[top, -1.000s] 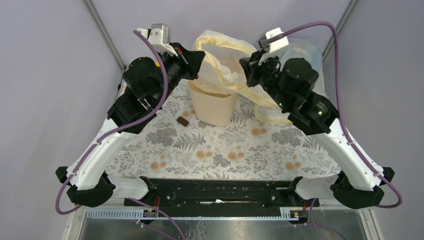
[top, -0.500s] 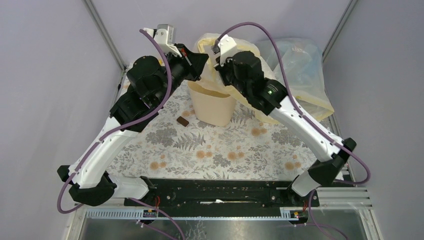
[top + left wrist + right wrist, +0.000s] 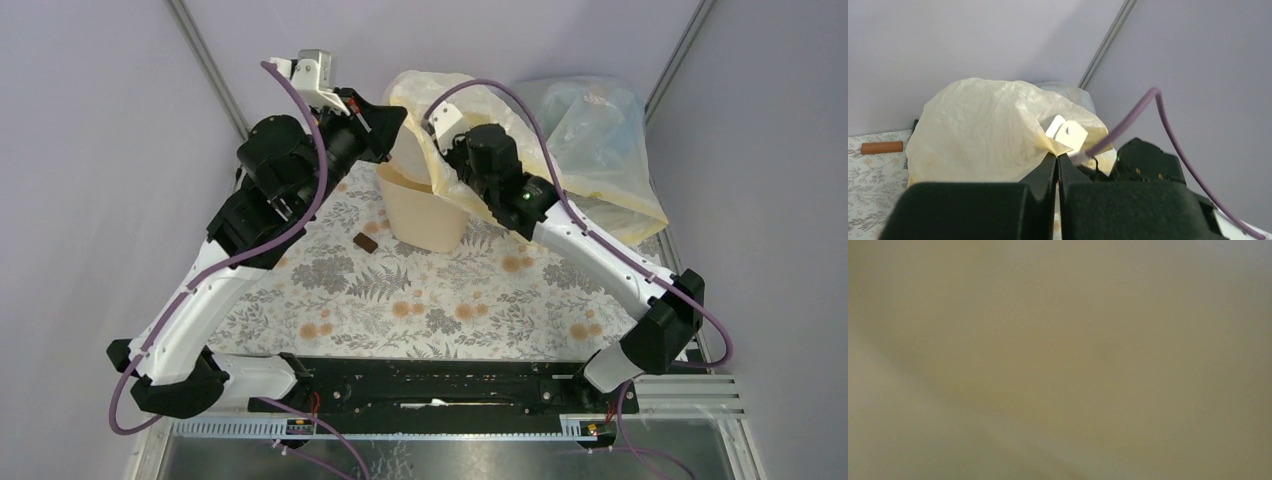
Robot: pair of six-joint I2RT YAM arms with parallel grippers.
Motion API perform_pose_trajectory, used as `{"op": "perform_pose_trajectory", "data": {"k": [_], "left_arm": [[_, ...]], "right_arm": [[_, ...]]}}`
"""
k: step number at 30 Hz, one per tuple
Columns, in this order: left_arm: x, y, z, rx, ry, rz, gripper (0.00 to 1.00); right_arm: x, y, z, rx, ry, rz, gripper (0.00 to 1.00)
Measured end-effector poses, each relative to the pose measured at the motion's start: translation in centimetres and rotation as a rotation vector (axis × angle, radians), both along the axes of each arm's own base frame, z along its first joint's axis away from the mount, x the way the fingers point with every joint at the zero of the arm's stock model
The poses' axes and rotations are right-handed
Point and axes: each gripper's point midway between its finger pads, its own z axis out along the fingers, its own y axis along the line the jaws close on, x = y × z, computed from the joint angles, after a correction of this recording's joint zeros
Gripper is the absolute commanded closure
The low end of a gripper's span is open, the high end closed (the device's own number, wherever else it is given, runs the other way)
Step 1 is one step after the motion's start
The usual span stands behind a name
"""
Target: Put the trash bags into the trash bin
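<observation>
The cream-yellow trash bag [image 3: 432, 88] billows above the beige trash bin [image 3: 425, 218], which stands upright at the back of the table. My left gripper [image 3: 398, 114] is just left of the bin's mouth. In the left wrist view its jaws [image 3: 1058, 155] are pressed together on a corner of the bag [image 3: 978, 131]. My right gripper [image 3: 447, 160] reaches into the bag's folds over the bin's mouth. Its fingertips are hidden there, and the bag's edge hangs from it. The right wrist view is nothing but blurred yellow plastic.
A bigger whitish-clear sack [image 3: 592, 130] bulges at the back right corner. A small brown block [image 3: 365, 241] lies on the flowered cloth [image 3: 450, 300] left of the bin. Grey walls and metal posts close in the back.
My right arm has swung left and down from the back right to the bin's mouth, taking the bag's edge with it. The left gripper has held its grip nearly in place.
</observation>
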Motion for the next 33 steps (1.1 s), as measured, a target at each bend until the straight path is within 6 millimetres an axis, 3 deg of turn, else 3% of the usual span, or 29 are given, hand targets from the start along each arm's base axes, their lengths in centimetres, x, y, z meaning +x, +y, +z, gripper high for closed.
{"op": "perform_pose_trajectory", "data": {"k": [6, 13, 16, 26, 33], "left_arm": [[1.7, -0.7, -1.6, 0.032, 0.032, 0.019, 1.0], [2.7, -0.4, -2.3, 0.049, 0.051, 0.044, 1.0], [2.6, -0.3, -1.9, 0.039, 0.045, 0.038, 1.0], [1.2, 0.6, -0.4, 0.013, 0.018, 0.016, 1.0], [-0.1, 1.7, 0.9, -0.014, -0.011, 0.008, 1.0]], "right_arm": [[-1.0, 0.1, -1.6, -0.021, -0.089, 0.001, 1.0], [-2.3, -1.0, 0.0, 0.042, -0.166, -0.001, 1.0], [-2.3, -0.9, 0.0, 0.049, -0.164, -0.003, 1.0], [-1.4, 0.1, -4.0, -0.013, -0.066, -0.005, 1.0], [0.8, 2.1, -5.0, -0.065, 0.049, -0.023, 1.0]]}}
